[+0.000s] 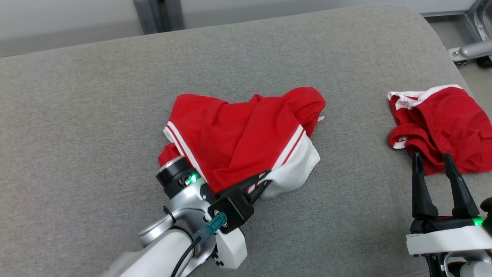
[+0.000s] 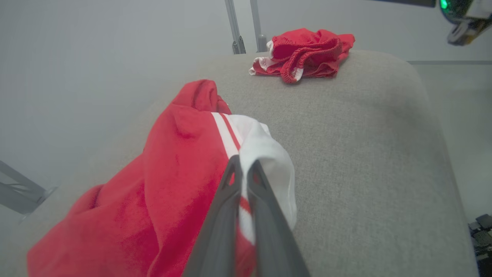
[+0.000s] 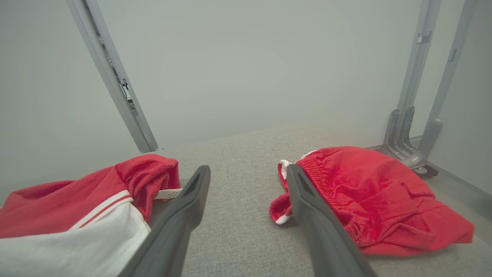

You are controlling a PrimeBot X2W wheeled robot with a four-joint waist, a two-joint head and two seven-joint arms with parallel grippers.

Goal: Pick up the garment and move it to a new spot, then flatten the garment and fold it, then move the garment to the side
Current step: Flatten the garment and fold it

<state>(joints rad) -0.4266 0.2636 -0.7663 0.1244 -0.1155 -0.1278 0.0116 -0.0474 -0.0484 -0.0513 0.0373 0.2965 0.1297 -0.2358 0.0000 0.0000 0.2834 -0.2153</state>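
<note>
Barely begun: the left tool (image 2: pixel 244 163) is clamped on the white hem of the crumpled red garment (image 1: pixel 238 138), mid-frame on the table (image 1: pixel 77 134); the right tool (image 1: pixel 432 159) gapes, lower right. Lifting, flattening and folding remain.

Left arm (image 1: pixel 161 250) extended, its jaws clamped shut; right jaws spread wide.

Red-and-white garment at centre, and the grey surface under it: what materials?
Red-and-white garment: looks like soft knit, maybe fleecy, matte; fuzzy nap, limp folds. Grey surface: seemingly woven upholstery cloth, matte; fine heathered weave, rounded padded edge.
</note>
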